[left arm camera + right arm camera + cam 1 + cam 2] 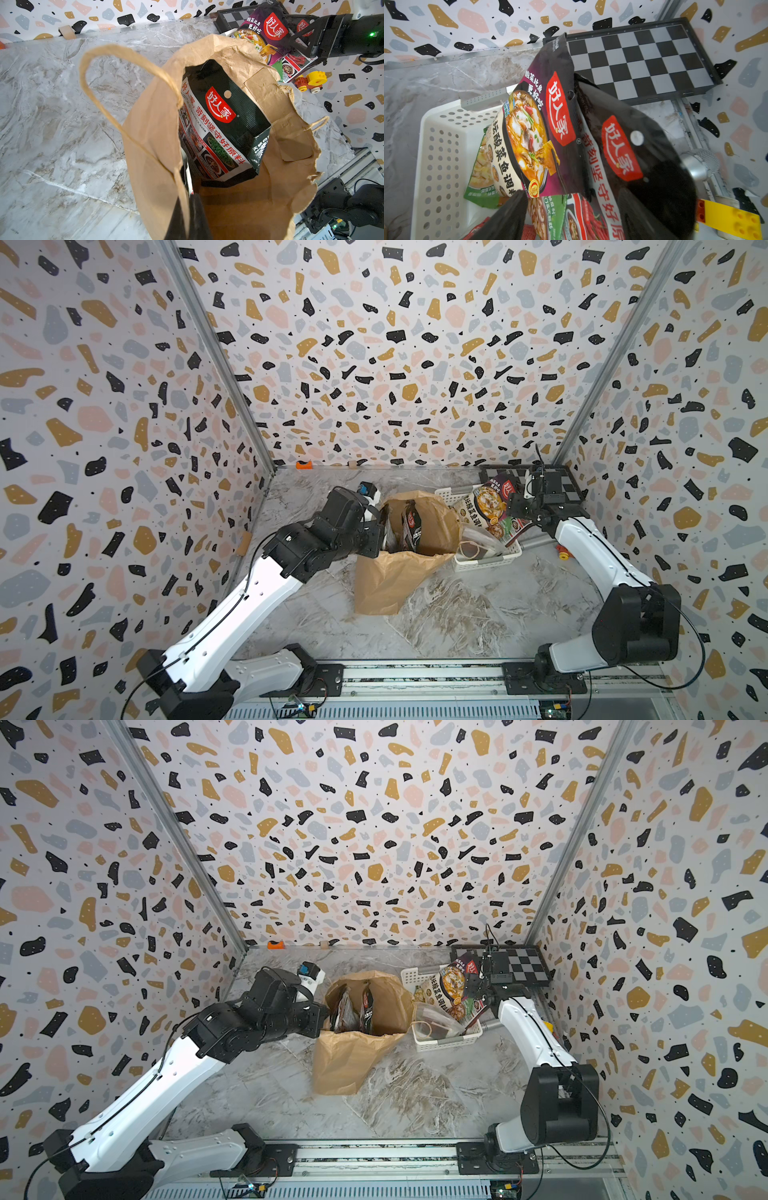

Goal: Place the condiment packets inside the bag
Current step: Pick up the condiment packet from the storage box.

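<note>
nearest you, the left gripper [185, 220] is pinched on the left rim of the bag [399, 580] standing mid-desk [457, 614]. right of it, above the basket [486, 564], the right gripper [512, 509] is part open around two condiment packets [550, 135] bunched; one could slip out short of the bag.

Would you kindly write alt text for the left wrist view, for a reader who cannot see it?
An open brown paper bag holds a black-and-white condiment packet with a red logo. Beyond it, a purple packet sits by the right gripper.

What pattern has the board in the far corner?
The board is black-and-grey chequered, clearest in the right wrist view.
</note>
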